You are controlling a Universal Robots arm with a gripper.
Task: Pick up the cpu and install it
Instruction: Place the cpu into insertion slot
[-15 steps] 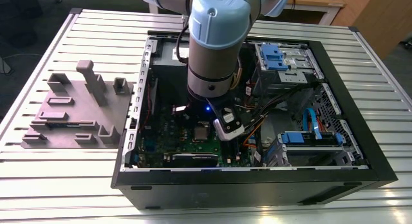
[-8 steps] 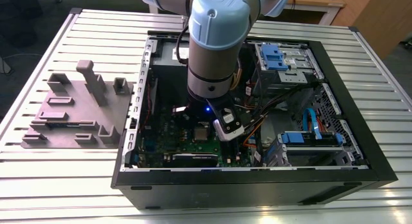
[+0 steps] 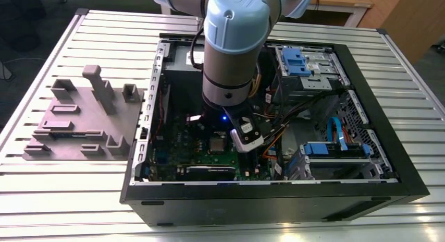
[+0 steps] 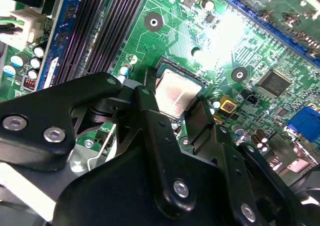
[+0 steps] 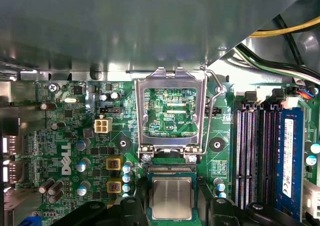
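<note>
on the exterior view's left, a grey plastic holder with blocks [image 3: 83, 119] stands on the ribbed silver metal tabletop [image 3: 56, 200]. beside it lies an open black computer box [image 3: 278, 203]. a big grey and light blue robot arm [image 3: 233, 49] reaches down into the box, over a flat green circuit board [image 5: 70, 131] with white letters printed on it.

in the first wrist view, a shiny silver metal socket frame [image 5: 172, 80] is flipped up. just by its hinge, the small flat square silver-grey cpu [image 5: 171, 196] lies flat in the socket. the black tool [image 5: 174, 208] is closed on the cpu. one finger stands on each side of the cpu, and the tool grips it. further over, a blue memory stick [image 5: 292, 186] has a white label.

on the exterior view's right, blue plastic drive holders [image 3: 323, 148] sit in the box.
</note>
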